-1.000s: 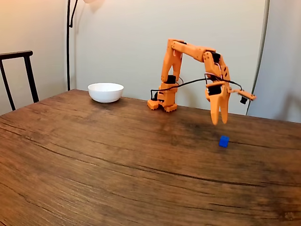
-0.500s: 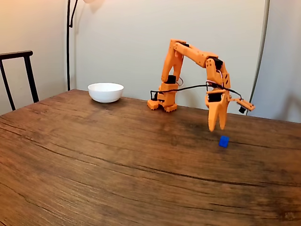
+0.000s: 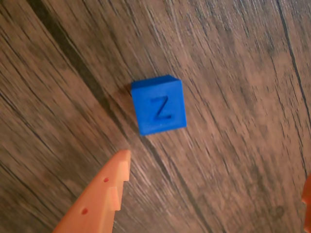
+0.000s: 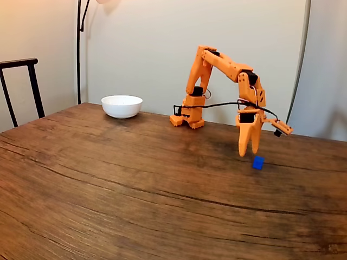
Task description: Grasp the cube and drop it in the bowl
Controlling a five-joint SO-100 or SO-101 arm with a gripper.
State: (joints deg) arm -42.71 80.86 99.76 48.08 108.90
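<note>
Blue and small, the cube (image 4: 258,162) sits on the wooden tabletop (image 4: 135,184), well apart from the white bowl (image 4: 122,106). Just above and beside the cube hangs the hand (image 4: 246,152), spread wide and empty. This looks like the approach step; next it should centre over the cube, descend and close.

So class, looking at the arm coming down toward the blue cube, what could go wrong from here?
1. In the wrist view the cube lies ahead of the fingertip, not between the jaws, so closing now might miss it.
2. The cube sits skewed to the jaws; they may pinch corners and it could twist out.
3. The bowl stands far across the table; a weak grip could drop the cube.
</note>
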